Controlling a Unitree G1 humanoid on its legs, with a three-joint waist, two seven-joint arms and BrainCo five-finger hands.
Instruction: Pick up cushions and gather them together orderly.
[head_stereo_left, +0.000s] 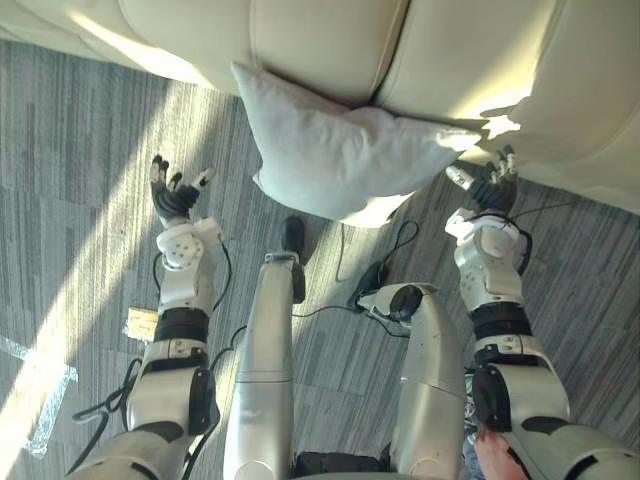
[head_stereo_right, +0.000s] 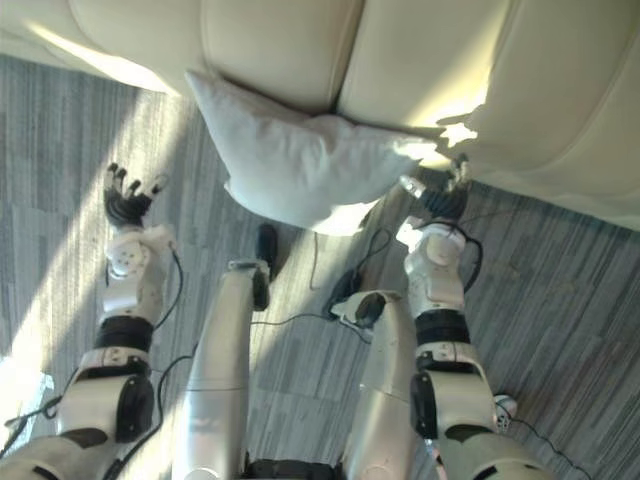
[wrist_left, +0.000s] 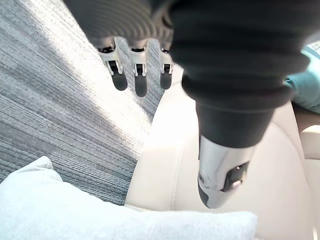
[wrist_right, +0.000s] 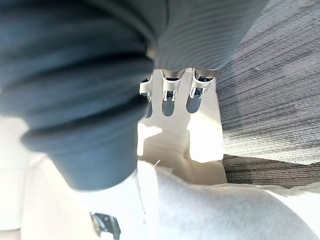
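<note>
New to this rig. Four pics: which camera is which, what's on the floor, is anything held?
A two-armed humanoid looks down from its head: the two eye views are a stereo pair of one scene. The wrist views look along each hand from close. A pale cushion rests on the grey carpet, leaning against a cream sofa. The left hand is open over bare carpet beside the cushion; the right hand is open by the cushion's other corner. Neither holds anything.

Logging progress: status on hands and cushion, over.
Both open: left hand, right hand at corner of pale grey fabric cushion. Cushion leaning against cream sofa. Nothing blocking.
</note>
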